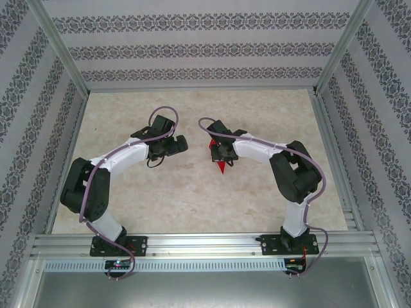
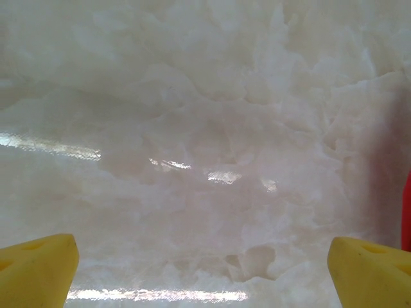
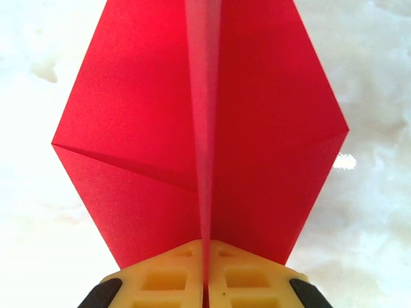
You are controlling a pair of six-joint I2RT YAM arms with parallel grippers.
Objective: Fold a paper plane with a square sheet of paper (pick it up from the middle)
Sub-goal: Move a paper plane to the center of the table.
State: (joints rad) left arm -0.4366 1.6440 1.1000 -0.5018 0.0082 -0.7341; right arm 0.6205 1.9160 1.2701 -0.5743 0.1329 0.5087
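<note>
The red sheet of paper (image 3: 128, 135) is folded into a kite shape with side flaps and a raised centre crease. My right gripper (image 3: 205, 249) is shut on that centre crease, with the yellow pads (image 3: 160, 279) pressed together around it. From above, the red paper (image 1: 220, 167) pokes out below the right gripper (image 1: 222, 153) near the middle of the table. My left gripper (image 1: 182, 144) is wide open just to its left, holding nothing. Its yellow fingertips (image 2: 38, 269) hover over bare table, and a red sliver of the paper (image 2: 406, 215) shows at the right edge.
The pale marbled table (image 1: 192, 192) lies between patterned walls (image 1: 192, 51), with metal rails (image 1: 205, 247) along the near edge. Both arms reach inward towards the table's centre.
</note>
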